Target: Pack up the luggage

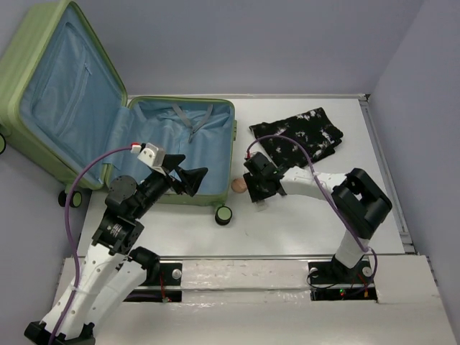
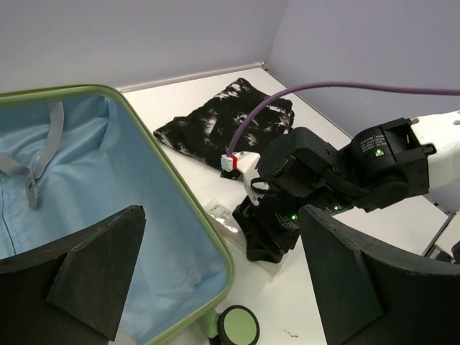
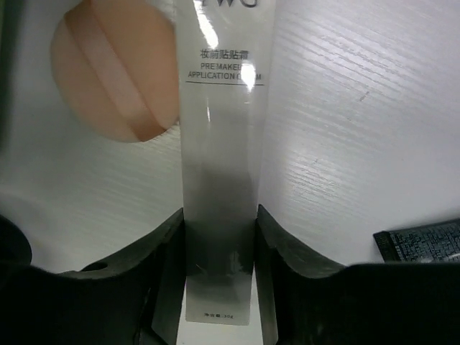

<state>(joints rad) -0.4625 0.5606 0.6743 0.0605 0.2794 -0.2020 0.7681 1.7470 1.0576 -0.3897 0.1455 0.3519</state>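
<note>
1. Overhead, shows the luggage lying open on the table, lid tilted back on its left, blue lining exposed.
2. Places the left gripper above the luggage's near edge, jaws spread wide with nothing between them.
3. Sets the right gripper just off the luggage's near right corner, beside a peach puff; grip unreadable from this height.
4. Settled only from the right wrist: fingers clamped on a translucent tube, lying on the tabletop.
5. From the left wrist, adds a patterned cloth lying right of the luggage, beyond the right gripper, and a wheel under the rim.
</note>
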